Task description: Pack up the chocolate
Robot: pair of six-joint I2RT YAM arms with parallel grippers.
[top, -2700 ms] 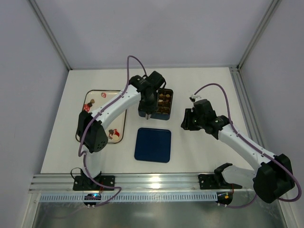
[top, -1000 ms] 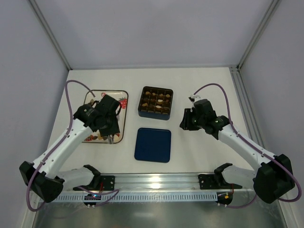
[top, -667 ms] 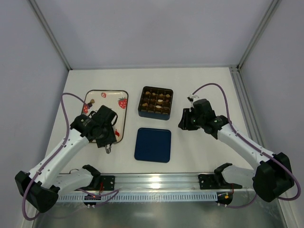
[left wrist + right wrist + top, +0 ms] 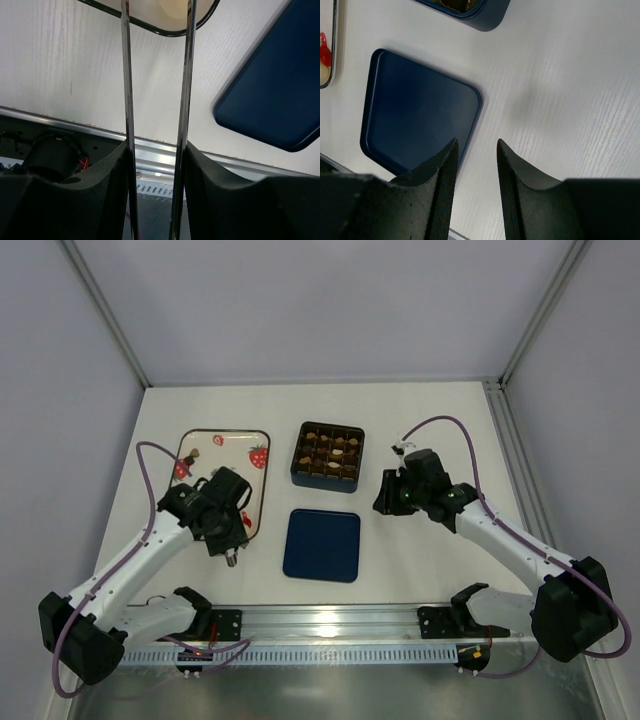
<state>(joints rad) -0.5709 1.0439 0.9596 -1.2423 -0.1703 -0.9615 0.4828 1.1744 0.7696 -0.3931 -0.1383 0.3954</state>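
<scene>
White wood-grain tabletop (image 4: 430, 420), plain grey walls around it, nothing fancy. Biggest thing on it was the cream rectangular tray with red strawberry prints (image 4: 232, 440), over on the left. The flat dark-blue square lid (image 4: 321, 545) lay near the front between the two arms, and right behind it sat the square dark-blue box with a brown grid insert (image 4: 326, 483).

The left gripper (image 4: 231, 558) hung just off the tray's near right corner. Its long thin metal blades were spread a bit, with nothing between them as far as I could see, though the tips ran off the wrist shot. The right gripper (image 4: 476, 145) was spread too, empty, just beside the box's right side.

The chocolate (image 4: 340, 452), tiny brown and tan bits, sat in the grid cells. That put it beyond and to the right of the left claw and just left of the right one, so I'd say the right arm was nearer. The pieces were too small to call a long axis.
</scene>
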